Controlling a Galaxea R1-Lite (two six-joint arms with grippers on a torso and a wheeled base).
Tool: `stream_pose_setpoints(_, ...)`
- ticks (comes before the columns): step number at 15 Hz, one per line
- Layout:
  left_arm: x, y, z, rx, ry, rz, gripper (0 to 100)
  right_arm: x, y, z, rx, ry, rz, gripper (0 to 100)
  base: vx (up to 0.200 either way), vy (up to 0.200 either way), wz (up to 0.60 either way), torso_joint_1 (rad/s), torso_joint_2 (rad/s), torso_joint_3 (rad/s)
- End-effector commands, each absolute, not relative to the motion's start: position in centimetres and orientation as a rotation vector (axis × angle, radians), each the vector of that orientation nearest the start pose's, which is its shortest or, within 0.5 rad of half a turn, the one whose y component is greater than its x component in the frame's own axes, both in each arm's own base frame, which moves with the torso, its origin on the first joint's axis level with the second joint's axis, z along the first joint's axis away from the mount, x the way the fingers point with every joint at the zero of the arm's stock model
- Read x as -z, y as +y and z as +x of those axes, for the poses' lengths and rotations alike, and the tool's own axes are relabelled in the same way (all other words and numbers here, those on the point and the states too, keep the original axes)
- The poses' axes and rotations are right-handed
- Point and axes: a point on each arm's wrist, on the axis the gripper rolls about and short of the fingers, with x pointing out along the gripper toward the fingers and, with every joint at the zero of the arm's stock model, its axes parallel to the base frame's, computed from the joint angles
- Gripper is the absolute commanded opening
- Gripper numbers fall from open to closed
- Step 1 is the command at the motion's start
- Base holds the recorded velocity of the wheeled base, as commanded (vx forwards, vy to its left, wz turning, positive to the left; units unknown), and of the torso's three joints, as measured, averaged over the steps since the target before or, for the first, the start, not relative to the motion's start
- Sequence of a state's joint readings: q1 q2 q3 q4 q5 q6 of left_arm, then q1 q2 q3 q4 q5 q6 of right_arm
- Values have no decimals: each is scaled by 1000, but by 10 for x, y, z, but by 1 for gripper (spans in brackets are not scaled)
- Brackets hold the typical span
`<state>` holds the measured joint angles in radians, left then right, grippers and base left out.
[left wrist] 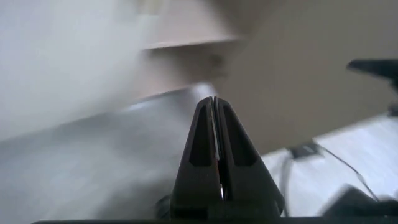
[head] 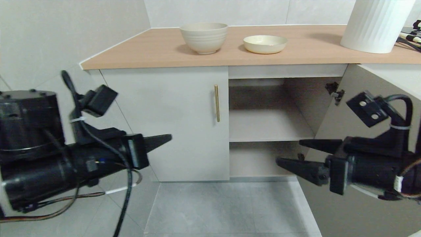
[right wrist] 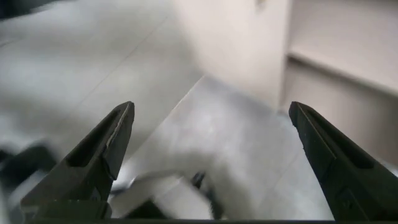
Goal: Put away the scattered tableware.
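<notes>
The job is only just getting going, as far as I can tell. The big bowl (head: 204, 37) is sitting on the wooden counter (head: 148, 52) near the top middle of the head view. The small plate (head: 265, 43) is sitting just beside it on the right, not touching it. Nothing is holding or touching either dish. Under the counter, the cupboard's right door (head: 324, 125) is standing wide open, so that part looks done. The shelf (head: 266, 126) inside is waiting for the dishes. The left door (head: 184, 121) with the gold handle (head: 216, 103) is sitting shut. The left gripper (head: 164, 139) is hanging low at the left of the frame with its fingers pressed together on nothing. The left wrist view is showing the left gripper (left wrist: 213, 102) as one tight wedge. The right gripper (head: 289, 151) is hanging low at the right, in front of the open door, with its fingers spread wide apart, and the right wrist view is showing the same wide gap (right wrist: 211, 118). Both grippers are well below the counter and well apart from the dishes. So I am guessing nearly everything is left to do: picking up the bowl, picking up the plate, and putting each one in the cupboard. A tall white ribbed tub (head: 375, 24) is standing in the upper right corner, and I cannot tell if it is part of the job.
</notes>
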<state>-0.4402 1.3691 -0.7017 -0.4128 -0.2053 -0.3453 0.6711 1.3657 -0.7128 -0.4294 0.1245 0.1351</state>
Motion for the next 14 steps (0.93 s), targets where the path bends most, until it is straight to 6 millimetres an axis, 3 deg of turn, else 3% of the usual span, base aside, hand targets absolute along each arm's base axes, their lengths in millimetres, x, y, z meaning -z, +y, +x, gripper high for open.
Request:
stream_pose_setpoints(1,-246,-61,165,494,235,-304,0,-224,162,212,-703,305,64,100,0,0,0,0,0,0)
stream_pose_setpoints(2,-246,-61,165,494,235,-304,0,-224,162,212,-703,305,64,100,0,0,0,0,0,0)
stream_pose_setpoints(3,-252,-49,166,430,200,-283,0,-243,163,216,-637,286,67,100,0,0,0,0,0,0)
stream_pose_setpoints(6,-260,-35,173,321,274,-288,0,-244,153,208,-564,358,138,100,0,0,0,0,0,0)
stream_pose_setpoints(7,-261,-35,174,322,276,-288,100,-245,147,206,-544,363,139,100,0,0,0,0,0,0)
stream_pose_setpoints(14,-265,-35,173,334,217,-292,100,-252,136,204,-465,356,132,100,0,0,0,0,0,0)
